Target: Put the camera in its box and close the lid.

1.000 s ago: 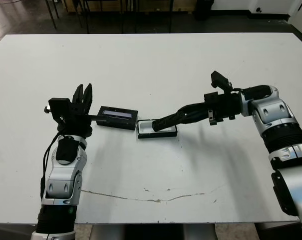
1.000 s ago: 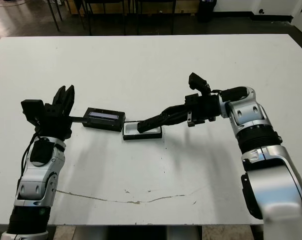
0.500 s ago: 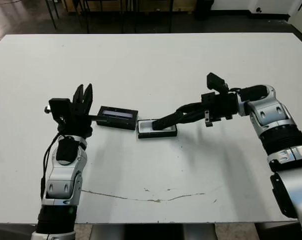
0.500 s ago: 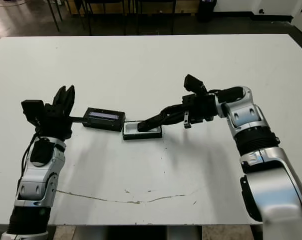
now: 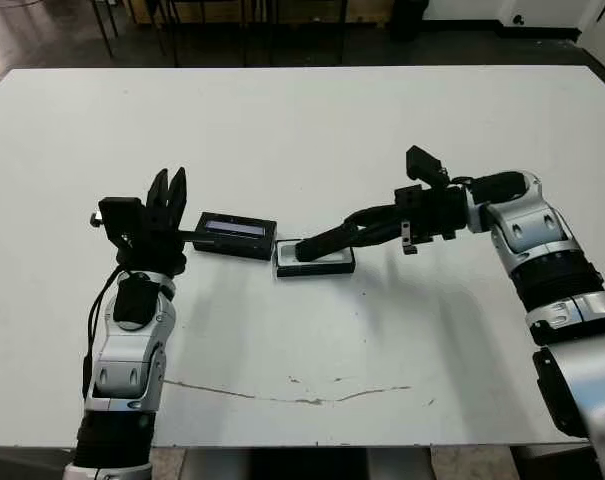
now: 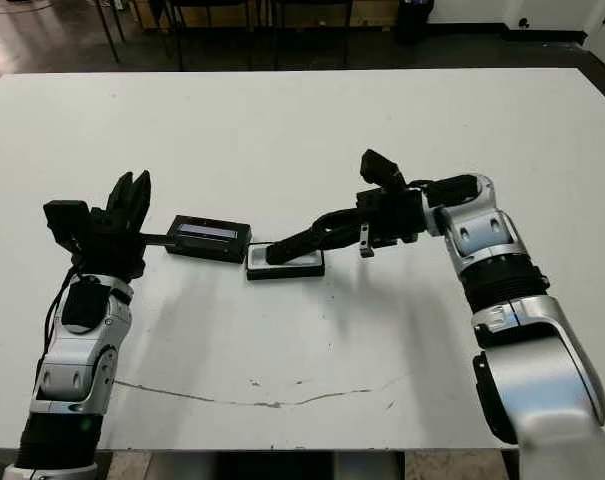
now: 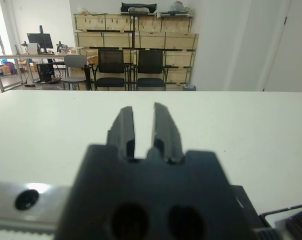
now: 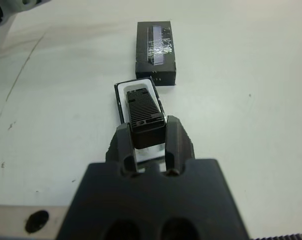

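My right gripper (image 8: 150, 131) is shut on the camera (image 8: 145, 107), a slim black bar that sticks out past its fingers (image 8: 176, 137). The camera slants down, its free end over the box (image 5: 342, 263), a small black tray with white lining. I cannot tell whether the end touches the lining. The lid (image 5: 235, 234), a black slab with a pale strip, lies flat just left of the box, end to end with it. My left gripper (image 5: 168, 186) stands left of the lid, fingers pointing away and slightly open, holding nothing.
A thin dark scratch (image 5: 302, 390) runs across the white table (image 5: 282, 130) near its front edge. Beyond the far edge are chairs (image 7: 111, 67) and stacked crates.
My right gripper has carried the camera to the left, so its free end now hangs further over the box. The left arm and the lid have not moved.
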Action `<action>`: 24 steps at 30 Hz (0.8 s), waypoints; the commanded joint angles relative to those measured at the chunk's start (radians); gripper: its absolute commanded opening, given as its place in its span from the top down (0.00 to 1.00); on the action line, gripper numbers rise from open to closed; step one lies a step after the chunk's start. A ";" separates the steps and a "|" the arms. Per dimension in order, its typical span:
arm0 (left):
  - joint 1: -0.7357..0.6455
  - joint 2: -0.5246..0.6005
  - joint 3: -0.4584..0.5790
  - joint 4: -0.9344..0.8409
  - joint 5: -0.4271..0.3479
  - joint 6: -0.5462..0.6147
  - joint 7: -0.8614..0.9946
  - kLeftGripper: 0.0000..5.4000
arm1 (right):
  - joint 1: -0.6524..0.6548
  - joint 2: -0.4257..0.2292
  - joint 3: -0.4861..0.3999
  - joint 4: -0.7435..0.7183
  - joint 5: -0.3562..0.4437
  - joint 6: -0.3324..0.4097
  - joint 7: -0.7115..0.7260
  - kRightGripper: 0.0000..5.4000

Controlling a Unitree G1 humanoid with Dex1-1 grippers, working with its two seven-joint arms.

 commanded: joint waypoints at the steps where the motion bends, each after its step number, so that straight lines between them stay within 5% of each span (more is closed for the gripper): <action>1: 0.027 0.000 0.002 0.005 0.005 0.019 0.007 1.00 | 0.022 0.013 0.025 -0.008 -0.017 -0.009 -0.009 1.00; 24: 0.040 0.003 0.000 -0.008 0.005 0.020 0.017 1.00 | 0.051 0.047 0.116 0.000 -0.076 -0.021 -0.043 1.00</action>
